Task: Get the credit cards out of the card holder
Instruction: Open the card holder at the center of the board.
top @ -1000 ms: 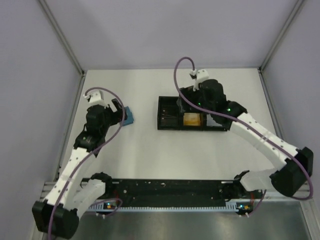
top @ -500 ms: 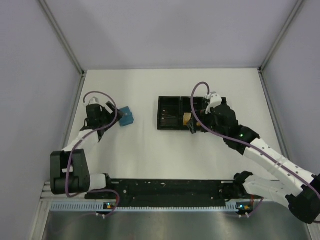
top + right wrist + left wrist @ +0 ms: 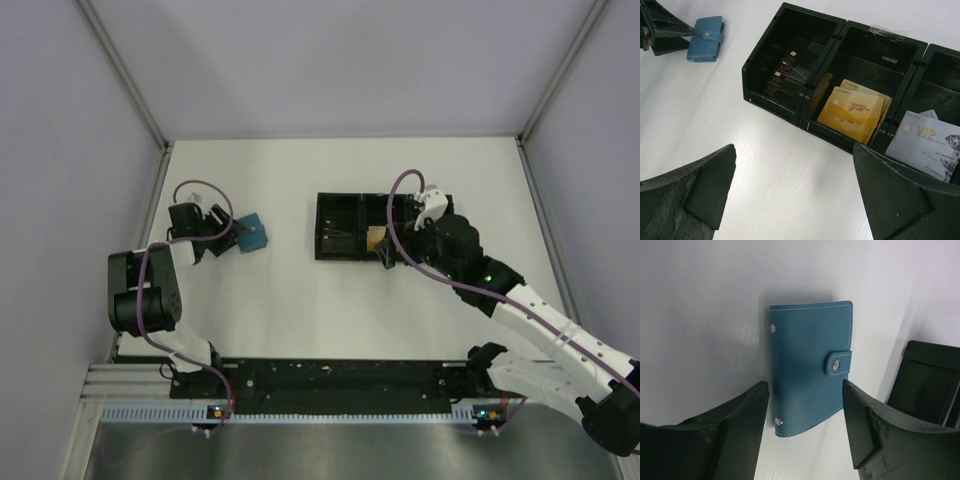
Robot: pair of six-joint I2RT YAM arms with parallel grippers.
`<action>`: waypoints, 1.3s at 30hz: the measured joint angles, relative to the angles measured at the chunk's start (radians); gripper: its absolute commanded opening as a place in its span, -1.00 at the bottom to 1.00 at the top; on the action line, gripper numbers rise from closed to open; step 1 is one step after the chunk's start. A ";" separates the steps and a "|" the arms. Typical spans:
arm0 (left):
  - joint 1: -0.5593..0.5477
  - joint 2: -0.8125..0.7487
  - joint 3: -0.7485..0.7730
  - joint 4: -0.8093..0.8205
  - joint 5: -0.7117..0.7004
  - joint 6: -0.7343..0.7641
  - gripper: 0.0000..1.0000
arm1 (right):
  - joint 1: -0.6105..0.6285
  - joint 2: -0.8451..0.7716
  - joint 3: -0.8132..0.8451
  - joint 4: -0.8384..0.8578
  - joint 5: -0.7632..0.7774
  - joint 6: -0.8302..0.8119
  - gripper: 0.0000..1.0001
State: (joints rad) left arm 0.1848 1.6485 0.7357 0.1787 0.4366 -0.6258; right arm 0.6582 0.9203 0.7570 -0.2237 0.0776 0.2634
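Left hand (image 3: 805, 386) spread, flanking shut card holder (image 3: 810, 360) — contact unclear — right hand (image 3: 795, 149) spread over black tray (image 3: 772, 106) of credit cards (image 3: 852, 112).

The card holder (image 3: 807, 365) is showing teal-blue, with pale stitching and silver studs. The tray (image 3: 761, 42) is looking black throughout. Inside it, black cards (image 3: 782, 75) are carrying gold lettering, gold cards (image 3: 852, 112) are gleaming, and a silver-grey card (image 3: 925, 145) is showing gold letters. The desk (image 3: 765, 165) is looking white.
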 measured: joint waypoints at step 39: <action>-0.634 -0.669 -0.494 -0.141 -0.156 -0.229 -1.00 | 0.412 0.290 0.064 -0.092 0.047 0.205 0.71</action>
State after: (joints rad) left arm -0.4496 0.9798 0.2413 0.0376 0.2810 -0.8543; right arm 1.0702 1.2102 0.8215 -0.3153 0.1249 0.4683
